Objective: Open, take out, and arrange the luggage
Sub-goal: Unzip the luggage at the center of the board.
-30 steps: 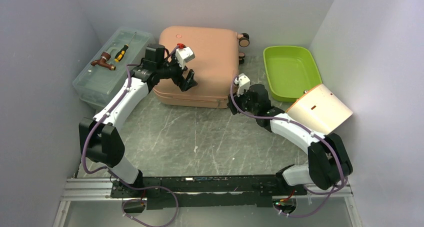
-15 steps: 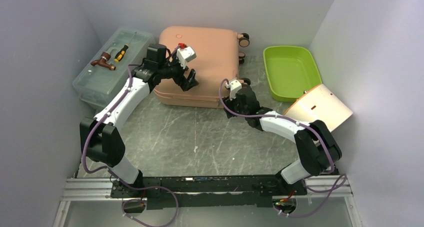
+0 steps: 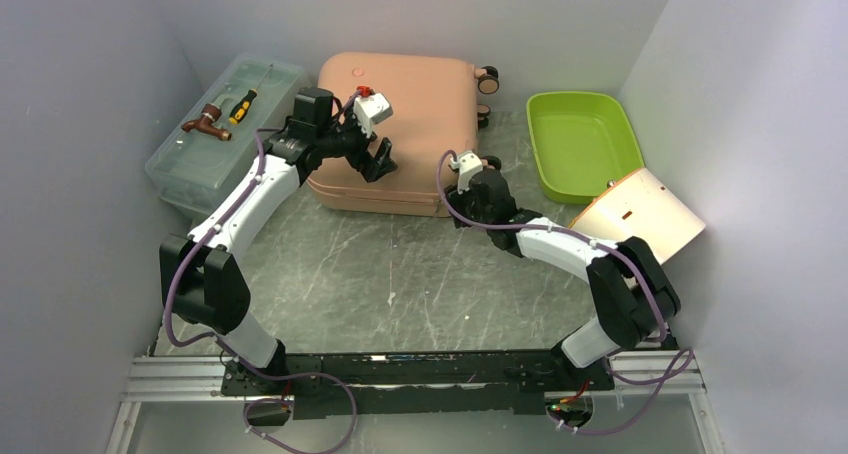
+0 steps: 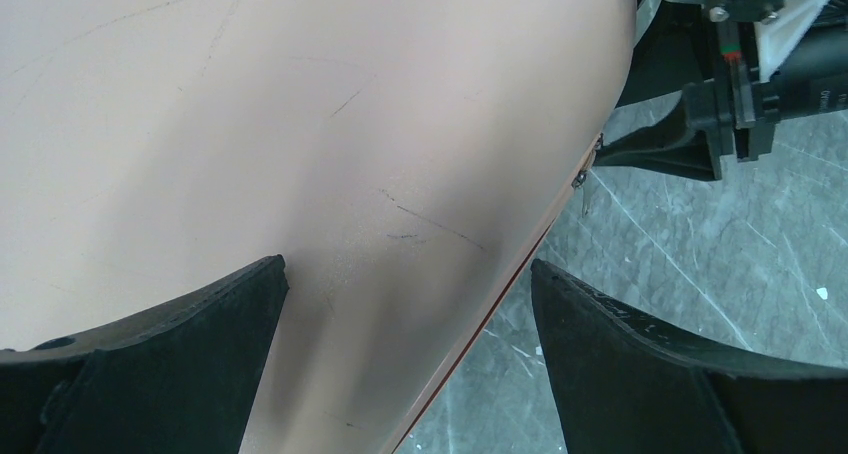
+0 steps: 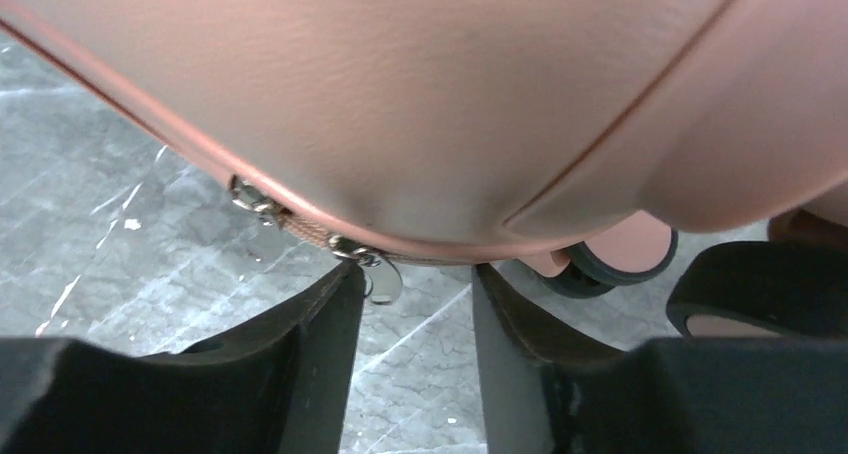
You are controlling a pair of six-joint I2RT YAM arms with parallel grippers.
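Note:
The luggage [image 3: 400, 124] is a salmon-pink hard-shell suitcase lying flat and closed at the back of the table, wheels [image 3: 487, 79] to the right. My left gripper [image 3: 378, 160] hovers wide open over its front edge. In the left wrist view the left gripper [image 4: 408, 269] straddles the luggage [image 4: 300, 124] rim, one finger above the shell, the other above the table. My right gripper [image 3: 458, 202] is at the front right corner. In the right wrist view the right gripper [image 5: 417, 271] stands partly open, a silver zipper pull [image 5: 383, 279] dangling between its tips, untouched by the right finger.
A translucent toolbox [image 3: 225, 124] stands at the back left with a screwdriver [image 3: 243, 104] and a brown tool [image 3: 207, 122] on its lid. A lime green tray [image 3: 583, 144] sits at the back right, a cream box [image 3: 640, 219] in front of it. Walls close in on both sides.
My right arm has swung left and forward to the luggage's front right corner, and its jaws have narrowed around the zipper pull. The left arm has stayed put.

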